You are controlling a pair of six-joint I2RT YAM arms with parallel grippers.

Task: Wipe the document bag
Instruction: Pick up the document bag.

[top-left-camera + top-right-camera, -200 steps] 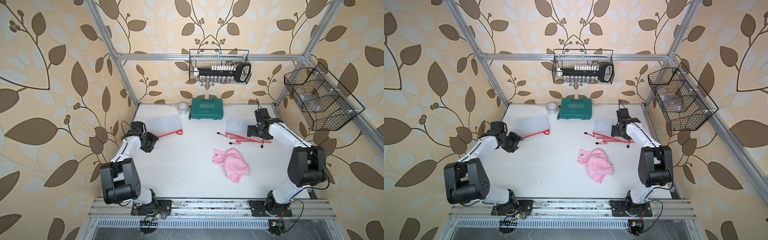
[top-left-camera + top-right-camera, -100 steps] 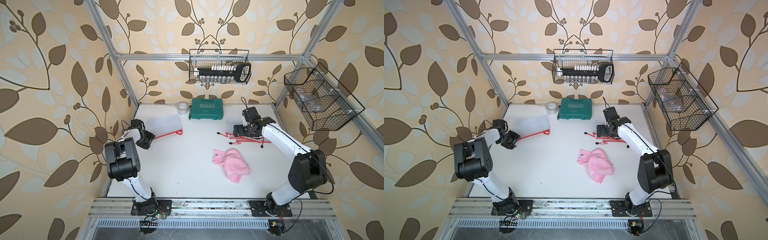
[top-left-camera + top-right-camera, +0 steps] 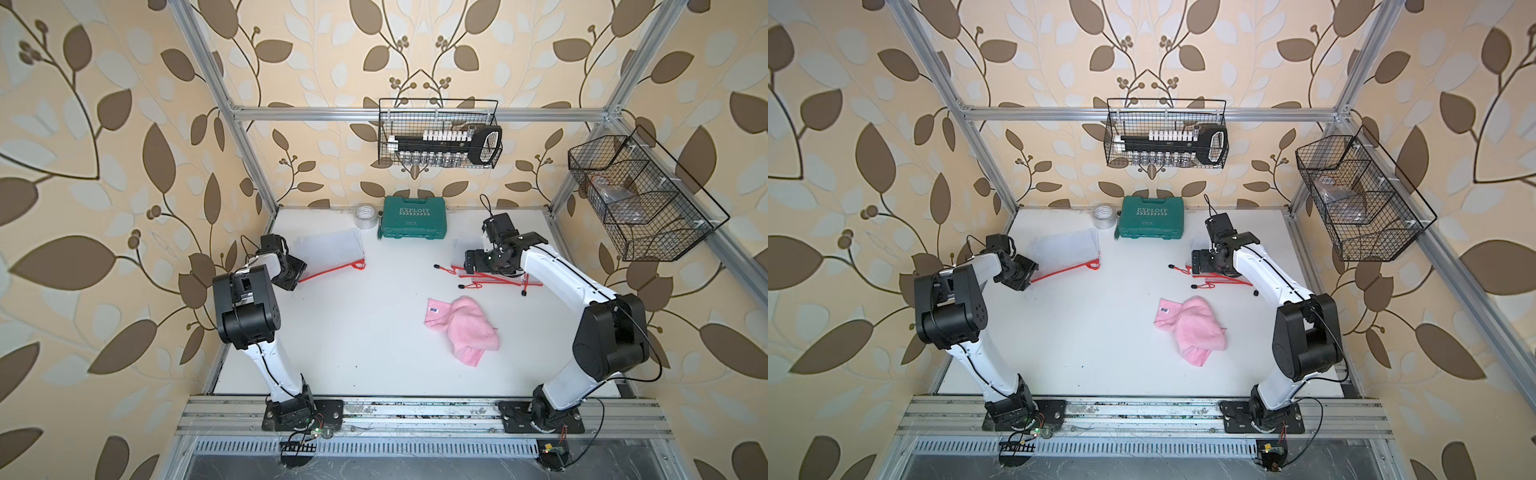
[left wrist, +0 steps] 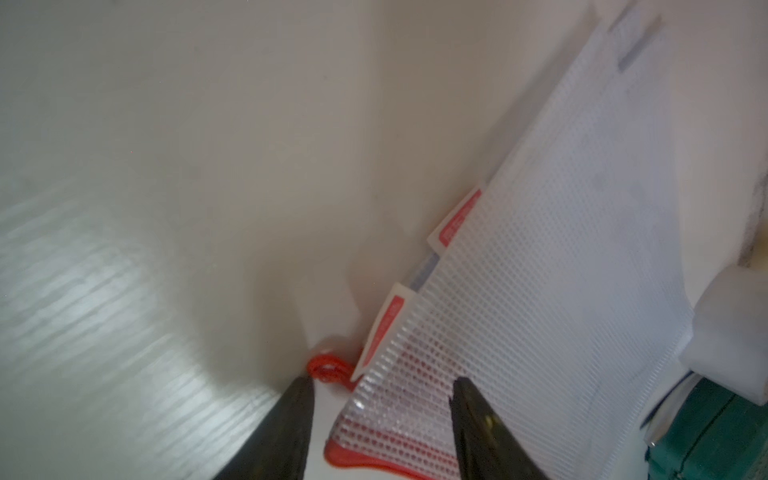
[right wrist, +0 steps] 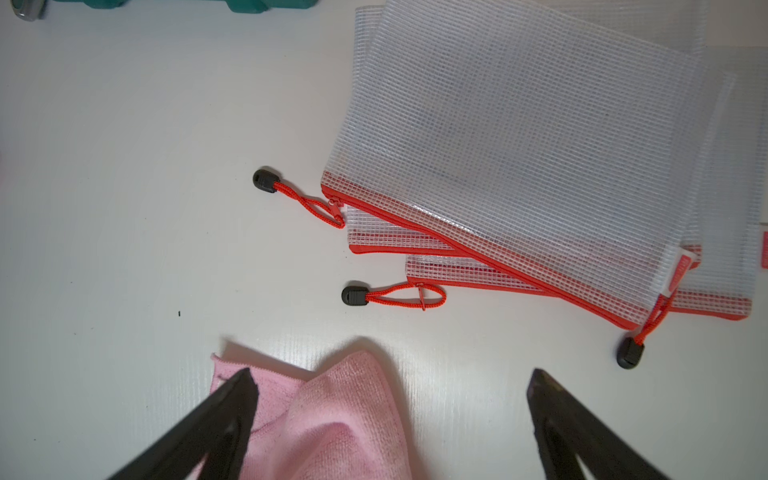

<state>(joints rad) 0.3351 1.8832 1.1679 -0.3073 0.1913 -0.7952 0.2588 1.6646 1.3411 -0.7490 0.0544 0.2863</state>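
Document bag (image 3: 328, 249) flat on white tabletop (image 3: 353, 340), left of green tool case (image 3: 413, 217). My left gripper (image 4: 380, 388): jaws apart, bag's red corner between them. My right gripper (image 5: 392, 376): wide open, empty, right of case. Leaf wallpaper (image 3: 124, 208) all round.

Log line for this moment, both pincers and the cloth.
left pincer: open, astride document bag corner | right pincer: open, empty, by bag stack | pink cloth: lying loose, unheld

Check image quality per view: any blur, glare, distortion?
Left wrist: soft and smeared, glare patch on the table, document bag mesh readable. Right wrist: sharp on the stacked bags and pink cloth. Both top views: sharp, evenly lit, no obvious glare.
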